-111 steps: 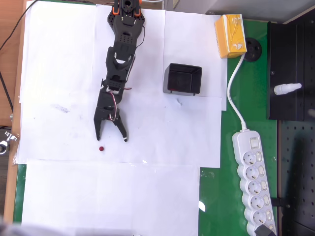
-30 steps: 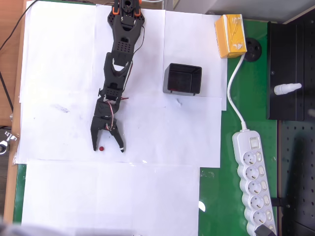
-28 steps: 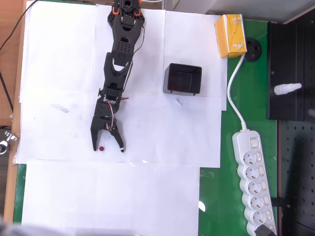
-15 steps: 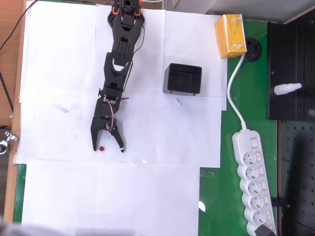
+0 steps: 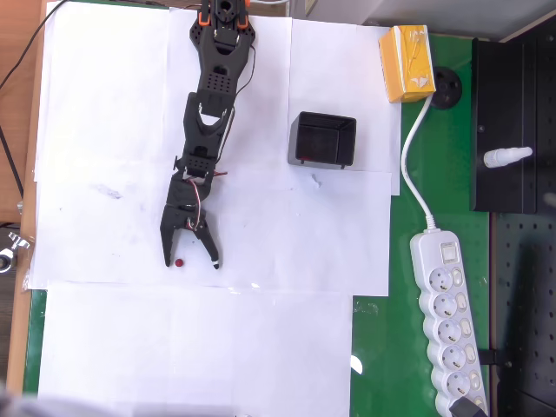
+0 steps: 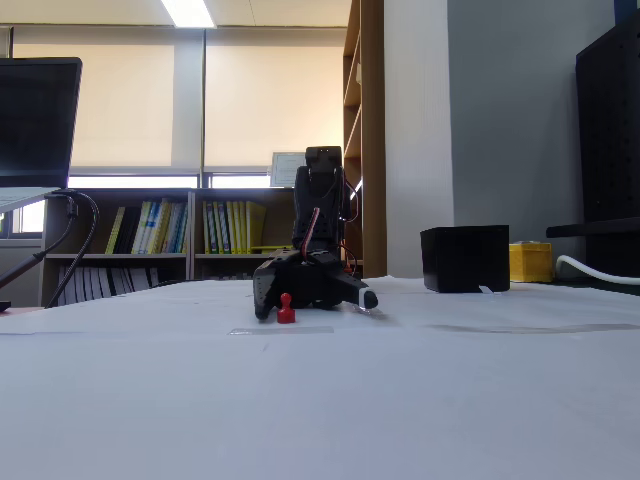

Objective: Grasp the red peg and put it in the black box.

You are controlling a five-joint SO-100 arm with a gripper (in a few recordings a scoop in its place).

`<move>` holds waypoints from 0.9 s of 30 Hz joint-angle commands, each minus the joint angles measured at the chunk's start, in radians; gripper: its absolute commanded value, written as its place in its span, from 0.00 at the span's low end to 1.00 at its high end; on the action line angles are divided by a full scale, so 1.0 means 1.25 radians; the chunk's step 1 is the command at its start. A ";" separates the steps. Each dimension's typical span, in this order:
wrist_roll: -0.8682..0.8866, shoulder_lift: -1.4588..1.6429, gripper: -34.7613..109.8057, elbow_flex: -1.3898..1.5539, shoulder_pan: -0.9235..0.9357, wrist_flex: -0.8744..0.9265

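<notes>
Claw (image 5: 191, 262) first: its two fingers stand apart, low over the white paper on the tabletop (image 5: 287, 234), with the red peg (image 5: 178, 261) between them, close to the finger on the left in the overhead view and with a wider gap on the other side. From the low fixed view the claw (image 6: 312, 296) is down at paper level and the red peg (image 6: 286, 310) stands upright just in front of it; whether a finger touches the peg I cannot tell. By my reading, the approach is done and the peg is bracketed, but nothing is gripped yet: closing on it, lifting, carrying and releasing are all left. The black box (image 5: 322, 139), taken as the landmark, sits well apart from the peg, up and to the right of it in the overhead view, and to the right of the arm. Its open top shows a dark interior with nothing I can make out inside; in the fixed view the black box (image 6: 465, 259) presents only its side wall. Beyond the box, further up and right, lies a yellow carton (image 5: 407, 62), and a white power strip (image 5: 447, 326) lies down and to the right of the box.
</notes>
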 commanded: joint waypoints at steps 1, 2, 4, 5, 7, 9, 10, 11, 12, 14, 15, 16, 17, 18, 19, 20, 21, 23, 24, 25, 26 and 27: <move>-0.005 -0.028 0.54 0.001 -0.009 -0.001; -0.005 -0.028 0.54 0.001 -0.009 -0.001; -0.005 -0.028 0.54 0.001 -0.009 -0.002; -0.005 -0.028 0.54 0.001 -0.009 -0.004; -0.005 -0.028 0.54 0.001 -0.009 -0.004; -0.005 -0.028 0.54 0.001 -0.009 -0.004; -0.005 -0.028 0.54 0.001 -0.009 -0.004; -0.005 -0.028 0.54 0.001 -0.009 -0.005; -0.005 -0.028 0.54 0.001 -0.009 -0.005; -0.005 -0.027 0.54 0.001 -0.009 -0.006; -0.005 -0.027 0.54 0.001 -0.009 -0.007; -0.005 -0.027 0.54 0.001 -0.009 -0.007; -0.005 -0.027 0.54 0.001 -0.009 -0.009; -0.005 -0.026 0.54 0.001 -0.007 -0.010; -0.004 -0.026 0.54 0.001 -0.007 -0.010; -0.004 -0.026 0.54 0.001 -0.007 -0.010; -0.004 -0.026 0.54 0.001 -0.007 -0.010; -0.004 -0.026 0.53 0.001 -0.007 -0.010; -0.004 -0.026 0.52 0.001 -0.007 -0.010; -0.004 -0.026 0.51 0.001 -0.007 -0.010; -0.005 -0.026 0.48 0.001 -0.007 -0.010; -0.005 -0.026 0.46 0.001 -0.007 -0.010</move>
